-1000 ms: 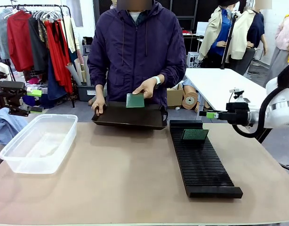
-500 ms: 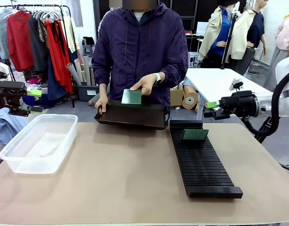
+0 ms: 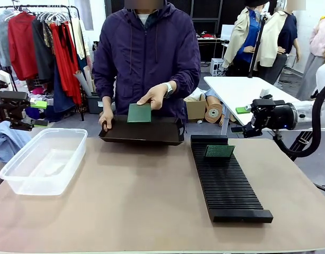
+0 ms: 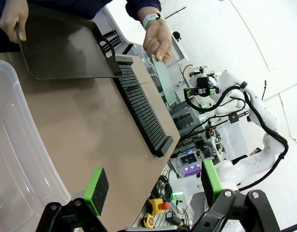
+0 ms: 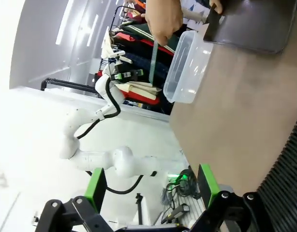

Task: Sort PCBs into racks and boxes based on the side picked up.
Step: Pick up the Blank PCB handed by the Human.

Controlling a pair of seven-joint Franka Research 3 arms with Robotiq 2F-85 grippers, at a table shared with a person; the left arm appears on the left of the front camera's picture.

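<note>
- While the person's hand (image 3: 153, 97) holds one PCB (image 3: 139, 112) upright above the black tray (image 3: 141, 133) at the far edge of the table (image 3: 141, 211), treat the handover of that board as the step in hand; this is judged from the layout.
- Left gripper (image 4: 153, 186): fingers spread wide with nothing between them, just off the table's left side near the clear box (image 3: 43, 191).
- Right gripper (image 5: 151, 186): fingers likewise spread and empty, off the right side near the far end of the rack (image 3: 228, 182).
- Identify the presented face before choosing a destination. The face toward the robot reads plain green; whether it is the lighter or darker one cannot be told.
- Approach the board's free edge, away from the person's fingers. Set the pads flat on both faces and close only once the board sits well between them.
- For the rack, note the second PCB (image 3: 219, 151) standing in a far-end slot. Select a free slot beside it and lower edge-first, parallel to the ribs.
- For the box, release low over its floor.
- Avoid corner pinches; a thin board would likely twist.
</note>
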